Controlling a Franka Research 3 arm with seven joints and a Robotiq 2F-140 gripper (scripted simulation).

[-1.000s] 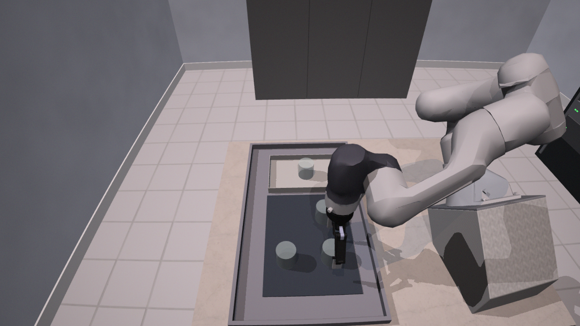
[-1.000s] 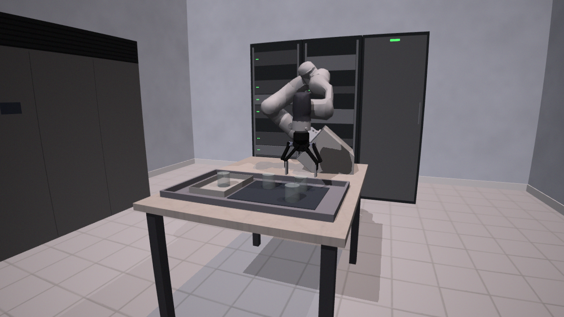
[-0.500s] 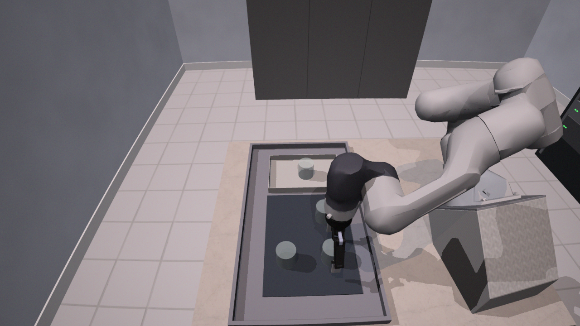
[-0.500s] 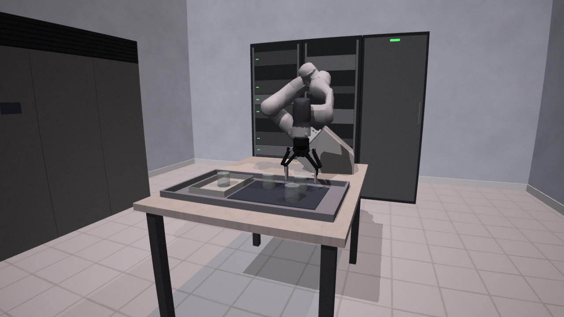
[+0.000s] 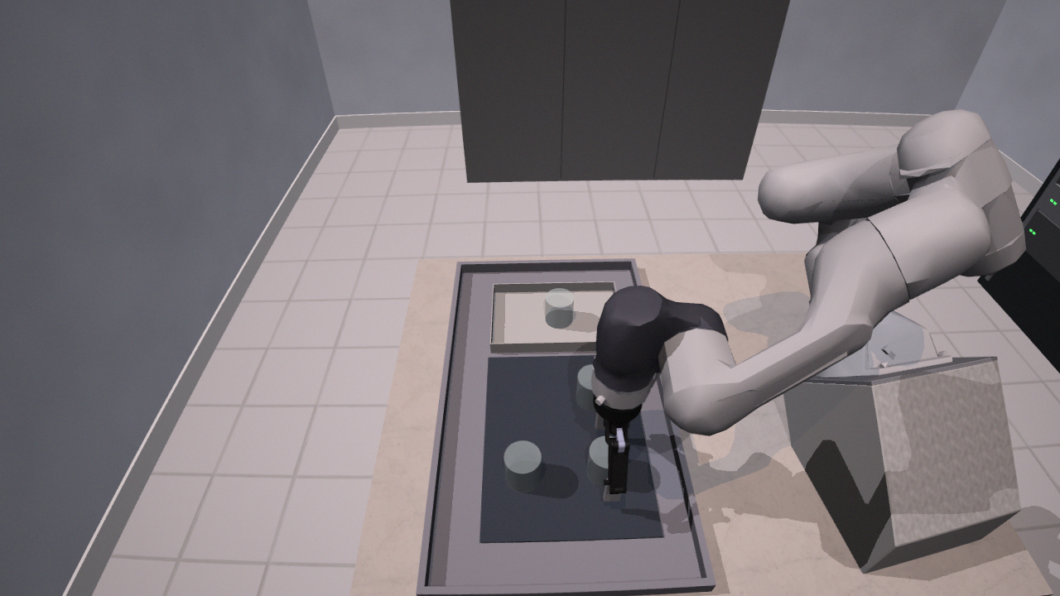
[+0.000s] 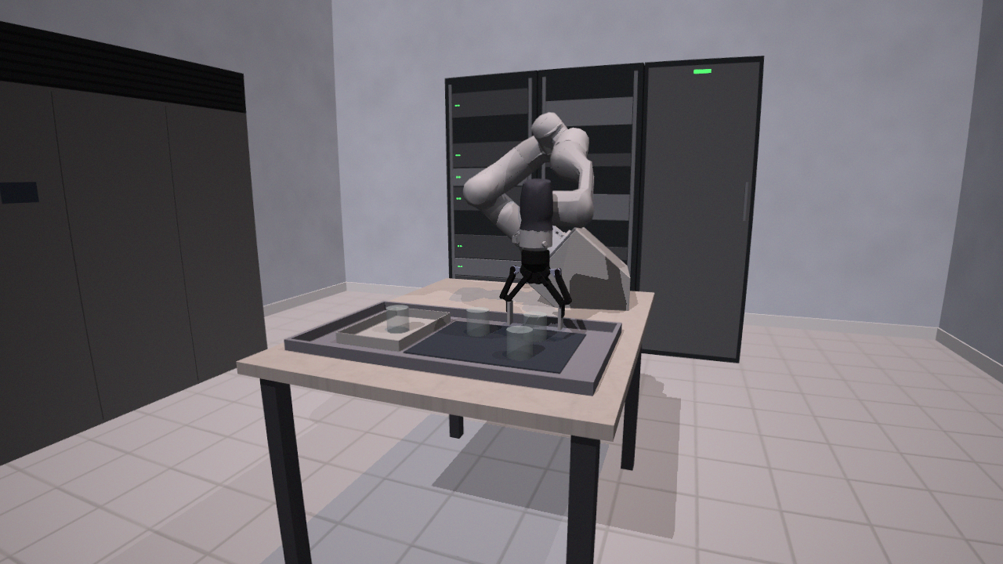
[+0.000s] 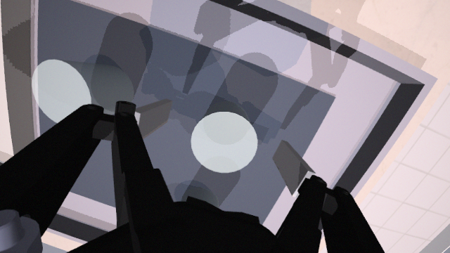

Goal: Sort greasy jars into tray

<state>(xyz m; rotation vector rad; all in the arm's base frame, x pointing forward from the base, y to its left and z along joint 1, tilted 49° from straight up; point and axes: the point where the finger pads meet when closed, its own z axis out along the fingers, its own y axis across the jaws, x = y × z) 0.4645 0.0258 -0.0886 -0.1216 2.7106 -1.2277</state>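
Places are given by clock face on the top view, with 12 at its upper edge. The gripper point(image 5: 606, 455) point(image 6: 534, 319) point(image 7: 224, 131) is open wide, pointing down, and holds nothing. Its fingers stand on either side of the 4 o'clock jar point(image 5: 597, 461) point(image 6: 534, 327) point(image 7: 224, 142), one toward 12 and one toward 6; a gap shows at each side.

That jar stands upright on the dark mat point(image 5: 533, 518) point(image 6: 448, 343) point(image 7: 267, 191). The 1 o'clock jar point(image 5: 586, 386) point(image 6: 477, 322) point(image 7: 61, 91) is also upright on the mat, partly hidden by the wrist in the top view. The 8 o'clock jar point(image 5: 522, 465) point(image 6: 519, 343) point(image 7: 198, 195) stands there likewise, apart from both.

The pale tray point(image 5: 548, 347) point(image 6: 367, 341) point(image 7: 21, 123) lies at 12 o'clock from the mat. The fourth jar point(image 5: 559, 307) point(image 6: 397, 319) stands upright inside it, near the middle. Mat and tray both lie inside a larger rimmed surround point(image 5: 563, 590) point(image 6: 448, 375) point(image 7: 390, 130). Grease cannot be judged by eye.
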